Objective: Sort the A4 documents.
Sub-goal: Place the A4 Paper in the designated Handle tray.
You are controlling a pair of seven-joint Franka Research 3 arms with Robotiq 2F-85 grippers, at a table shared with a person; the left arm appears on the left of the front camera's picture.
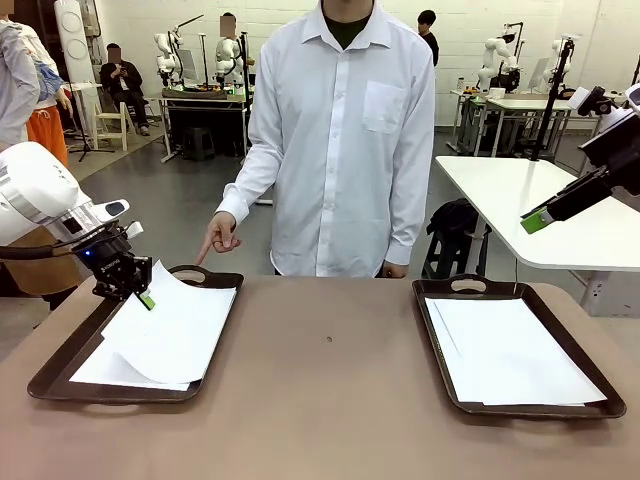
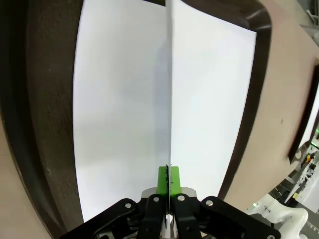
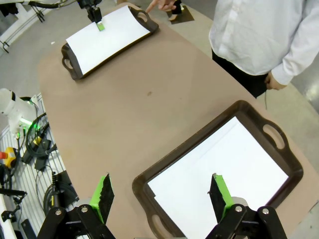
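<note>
In the front view my left gripper (image 1: 146, 298) is shut on the left edge of a white A4 sheet (image 1: 180, 325), which curls up above the left brown tray (image 1: 60, 375). More white sheets (image 1: 105, 370) lie flat beneath it. The left wrist view has the held sheet (image 2: 168, 99) edge-on between my green pads (image 2: 163, 180), over the flat sheets (image 2: 119, 114). The right brown tray (image 1: 580, 350) holds other white sheets (image 1: 505, 350). My right gripper (image 1: 537, 221) hovers open high above the table's right side; its wrist view looks down on that tray's sheets (image 3: 219, 164).
A person in a white shirt stands at the far edge, one hand (image 1: 218, 238) pointing down toward the left tray's far handle. A white table (image 1: 520, 190) stands behind on the right. The brown tabletop (image 1: 330, 380) between the two trays is bare.
</note>
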